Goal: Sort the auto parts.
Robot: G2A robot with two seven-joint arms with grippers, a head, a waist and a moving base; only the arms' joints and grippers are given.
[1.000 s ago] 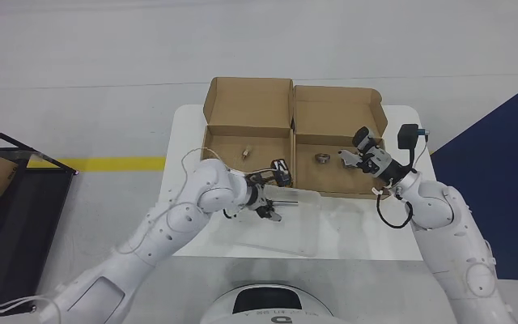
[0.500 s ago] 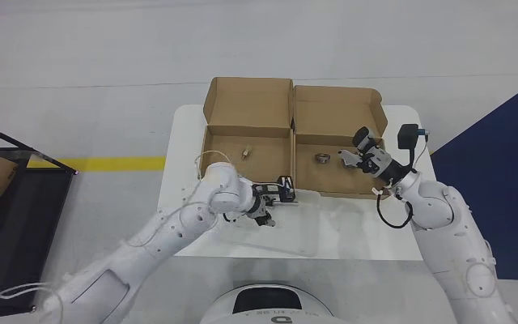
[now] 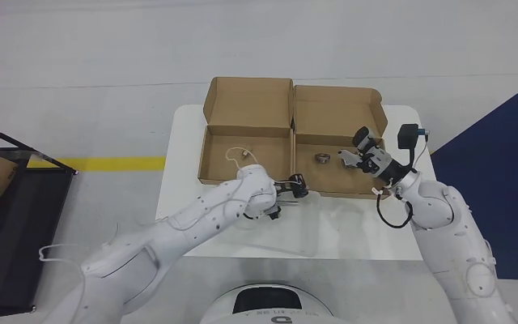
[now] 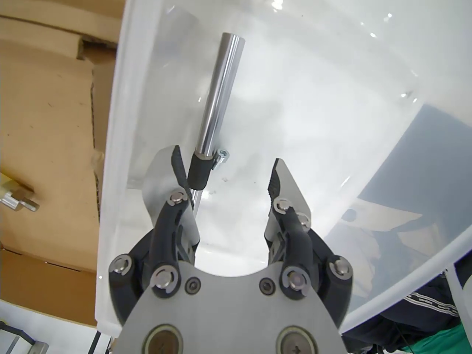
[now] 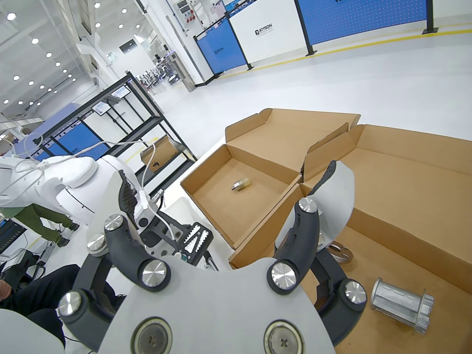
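Note:
My left gripper (image 4: 228,173) (image 3: 293,188) is open inside the clear plastic tray (image 4: 114,112) (image 3: 324,231). A shiny metal rod (image 4: 217,101) with a black sleeve on its end lies in the tray, the sleeve right beside one of the gripper's fingers (image 4: 180,165). A small bolt (image 4: 221,156) rests against the rod. My right gripper (image 5: 228,186) (image 3: 360,150) hangs open and holds nothing above the right cardboard box (image 3: 336,121), where a silver cylinder (image 5: 400,304) and a metal ring (image 5: 341,252) (image 3: 321,158) lie.
The left cardboard box (image 3: 243,105) (image 5: 258,138) holds a small metal fitting (image 5: 241,184) (image 4: 16,197). Both boxes stand side by side behind the tray with their lids up. My right arm's black wrist camera is over the table's right edge.
My left arm has swung to the right along the tray's far edge, bringing its gripper closer to the right box. The right arm has stayed in place.

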